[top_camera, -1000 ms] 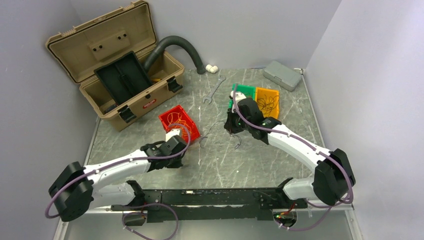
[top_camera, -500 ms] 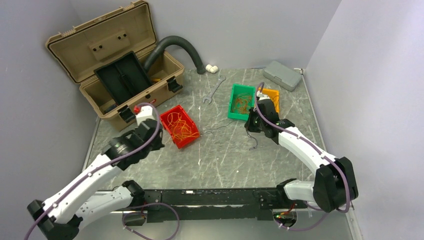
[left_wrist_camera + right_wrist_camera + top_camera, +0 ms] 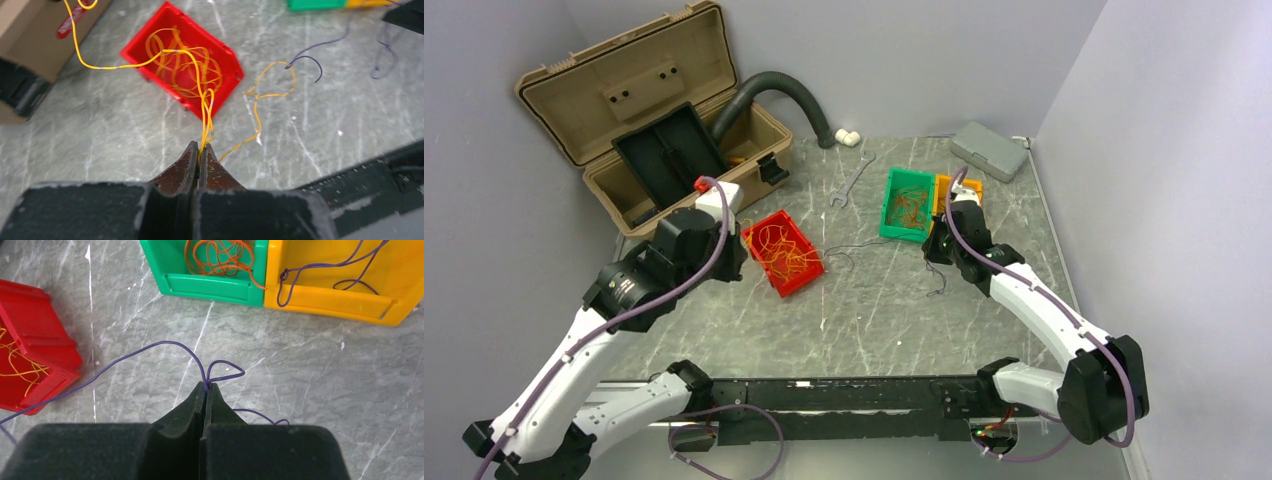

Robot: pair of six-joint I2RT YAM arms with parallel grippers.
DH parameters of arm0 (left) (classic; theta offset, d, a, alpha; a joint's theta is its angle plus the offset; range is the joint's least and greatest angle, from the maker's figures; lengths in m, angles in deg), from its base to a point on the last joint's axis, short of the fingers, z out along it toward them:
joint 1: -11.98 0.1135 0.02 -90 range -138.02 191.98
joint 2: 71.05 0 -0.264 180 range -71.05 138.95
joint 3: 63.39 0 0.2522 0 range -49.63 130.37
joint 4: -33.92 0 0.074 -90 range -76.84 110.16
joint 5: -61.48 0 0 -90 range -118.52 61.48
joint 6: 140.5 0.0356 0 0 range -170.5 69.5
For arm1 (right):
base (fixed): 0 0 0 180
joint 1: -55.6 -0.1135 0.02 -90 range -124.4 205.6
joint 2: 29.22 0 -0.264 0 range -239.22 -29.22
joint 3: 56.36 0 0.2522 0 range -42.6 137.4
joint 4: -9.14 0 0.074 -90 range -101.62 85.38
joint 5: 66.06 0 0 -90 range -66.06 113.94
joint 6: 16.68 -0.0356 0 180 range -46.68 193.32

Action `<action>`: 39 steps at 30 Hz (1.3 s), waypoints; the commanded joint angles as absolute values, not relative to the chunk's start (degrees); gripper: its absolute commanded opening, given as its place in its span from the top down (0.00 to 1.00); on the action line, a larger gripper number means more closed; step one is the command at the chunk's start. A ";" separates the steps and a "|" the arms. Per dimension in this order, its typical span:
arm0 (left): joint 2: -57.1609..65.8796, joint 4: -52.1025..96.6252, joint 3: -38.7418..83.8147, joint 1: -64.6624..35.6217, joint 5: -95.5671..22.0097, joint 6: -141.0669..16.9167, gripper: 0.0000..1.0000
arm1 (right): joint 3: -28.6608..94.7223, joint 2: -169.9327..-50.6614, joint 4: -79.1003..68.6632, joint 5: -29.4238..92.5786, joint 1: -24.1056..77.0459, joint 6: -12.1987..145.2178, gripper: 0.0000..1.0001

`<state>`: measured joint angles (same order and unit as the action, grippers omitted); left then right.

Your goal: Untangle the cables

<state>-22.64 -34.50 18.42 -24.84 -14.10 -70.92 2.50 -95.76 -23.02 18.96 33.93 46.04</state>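
The left wrist camera shows the left gripper (image 3: 200, 148) with its two fingers pressed tight together on a bunch of yellow wires (image 3: 204, 107). The wires run from the fingertips over the red box (image 3: 222, 92), where more of them lie in loops. One yellow strand goes off toward the top left corner. Another lies curled on the table (image 3: 125, 135) beside the red box. From the top camera the held strands look thin but can be seen. The tangle inside the red box shows there too.

The right wrist camera shows the right gripper (image 3: 206, 386) with its fingers pressed together too, pinching a purple wire (image 3: 150, 347). The wire makes a small loop at the fingertips and trails left across the table. Just past it, the green box (image 3: 210, 284) holds orange wires (image 3: 220, 255). The yellow box (image 3: 325, 302) touches the green one and holds more purple wire, with some hanging over its front wall.

Only the top camera shows the whole tool box (image 3: 639, 110) with its lid up, the dark hose (image 3: 784, 90), the wrench (image 3: 852, 180) and the grey case (image 3: 989, 150).
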 commanded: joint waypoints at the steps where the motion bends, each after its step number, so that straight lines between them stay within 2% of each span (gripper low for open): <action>1: -18.75 -32.58 23.47 -24.66 -27.59 -63.01 1.00 | 1.61 -93.64 -21.35 18.91 34.27 45.15 1.00; 8: -9.68 -32.10 27.82 -24.61 -33.62 -61.31 1.00 | 2.08 -93.19 -21.60 19.99 34.21 46.07 1.00; 10: -5.69 -35.29 30.57 -24.61 -30.78 -61.72 1.00 | 2.07 -92.69 -21.82 19.82 34.28 46.23 1.00; 14: -1.00 -42.50 34.79 -23.48 -17.95 -63.40 1.00 | 1.58 -91.62 -23.37 16.31 34.39 45.98 1.00; 19: -6.16 -40.04 30.47 -16.33 -10.48 -68.89 1.00 | 0.65 -89.89 -28.68 3.36 35.91 38.81 1.00; 28: -15.76 -36.04 23.71 -7.07 -7.11 -74.07 1.00 | -3.44 -79.42 -33.30 -8.29 41.35 31.69 1.00; 36: -23.58 -33.45 20.85 -1.54 -2.61 -76.75 1.00 | -5.51 -74.96 -35.35 -11.37 43.80 25.85 1.00; 39: -24.35 -28.94 19.36 -1.21 -12.48 -71.72 1.00 | -7.38 -73.21 -29.87 -6.43 43.82 30.50 1.00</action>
<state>-23.13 -35.76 20.63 -1.85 -5.27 -75.18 -5.70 -75.50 -34.05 -8.60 43.56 28.68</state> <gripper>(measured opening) 0.020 0.012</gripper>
